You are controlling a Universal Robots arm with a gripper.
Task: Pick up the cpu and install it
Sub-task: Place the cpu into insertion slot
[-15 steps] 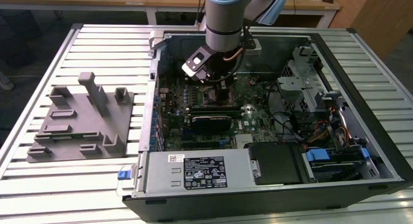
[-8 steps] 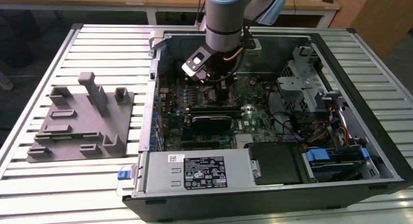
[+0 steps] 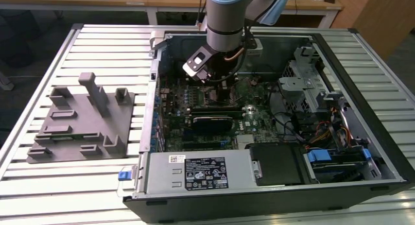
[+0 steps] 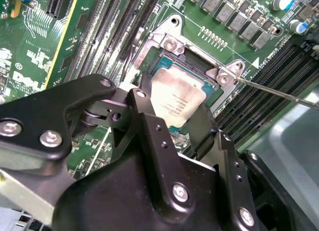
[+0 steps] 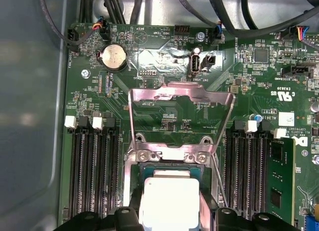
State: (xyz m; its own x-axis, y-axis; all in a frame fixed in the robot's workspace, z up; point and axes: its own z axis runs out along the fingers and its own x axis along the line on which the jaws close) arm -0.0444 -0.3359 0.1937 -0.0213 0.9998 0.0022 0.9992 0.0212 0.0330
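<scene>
The cpu (image 4: 177,99), a small square chip with a silvery-beige top, sits level in or just over the black socket frame (image 4: 149,57) on the green motherboard. My gripper (image 4: 174,111) reaches down into the open computer case (image 3: 272,200). Its two black fingers (image 4: 144,109) are at opposite edges of the chip. In the first wrist view the cpu (image 5: 169,201) shows between the same fingertips, with the gripper (image 5: 169,213) closing on it. The socket's metal load plate (image 5: 182,96) stands folded open behind it. A thin metal lever (image 4: 279,91) sticks out to one side.
Memory slots (image 5: 92,166) flank the socket, and one holds a memory stick (image 5: 279,186). A grey plastic tray (image 3: 77,123) with upright posts lies on the slatted table at the exterior view's left. Power supply (image 3: 194,171), drive cage (image 3: 311,84) and cables crowd the case.
</scene>
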